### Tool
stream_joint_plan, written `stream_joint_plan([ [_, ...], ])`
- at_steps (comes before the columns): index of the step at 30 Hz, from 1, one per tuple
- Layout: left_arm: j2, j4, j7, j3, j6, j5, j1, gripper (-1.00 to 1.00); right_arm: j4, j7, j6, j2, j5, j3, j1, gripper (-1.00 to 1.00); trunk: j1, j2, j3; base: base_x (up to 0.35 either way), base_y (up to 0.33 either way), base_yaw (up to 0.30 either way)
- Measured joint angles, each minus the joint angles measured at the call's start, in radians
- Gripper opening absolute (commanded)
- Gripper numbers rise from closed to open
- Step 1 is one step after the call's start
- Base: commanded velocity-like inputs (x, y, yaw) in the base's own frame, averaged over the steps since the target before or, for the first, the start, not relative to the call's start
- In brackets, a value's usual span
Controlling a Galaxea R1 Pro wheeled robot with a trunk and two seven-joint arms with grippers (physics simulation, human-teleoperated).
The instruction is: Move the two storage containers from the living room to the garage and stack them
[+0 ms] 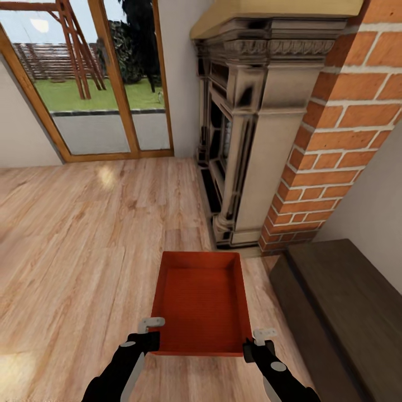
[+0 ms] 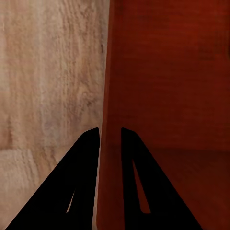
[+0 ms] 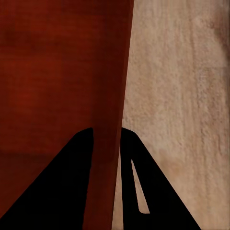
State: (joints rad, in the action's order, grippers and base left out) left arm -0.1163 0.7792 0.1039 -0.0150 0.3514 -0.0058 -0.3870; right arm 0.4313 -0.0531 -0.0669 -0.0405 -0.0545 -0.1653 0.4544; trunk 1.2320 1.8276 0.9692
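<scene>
Wood plank floor (image 1: 84, 234) under orange-red container (image 1: 201, 301), beside brick chimney (image 1: 340, 128)

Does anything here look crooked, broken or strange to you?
Nothing stands out. The orange-red container sits level and empty, with the left gripper and the right gripper each clamped over a side wall. The bench and the fireplace look undamaged.
</scene>
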Motion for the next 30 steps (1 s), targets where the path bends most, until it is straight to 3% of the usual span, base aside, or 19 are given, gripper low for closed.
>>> stream_joint_plan([
  [30,0.000,0.000,0.000,0.000,0.001,0.000,0.000,-1.00,0.000,0.000,0.000,0.000,0.000,0.000,0.000,-1.00,-0.115,-0.210,-0.135,0.000,0.000,0.164],
])
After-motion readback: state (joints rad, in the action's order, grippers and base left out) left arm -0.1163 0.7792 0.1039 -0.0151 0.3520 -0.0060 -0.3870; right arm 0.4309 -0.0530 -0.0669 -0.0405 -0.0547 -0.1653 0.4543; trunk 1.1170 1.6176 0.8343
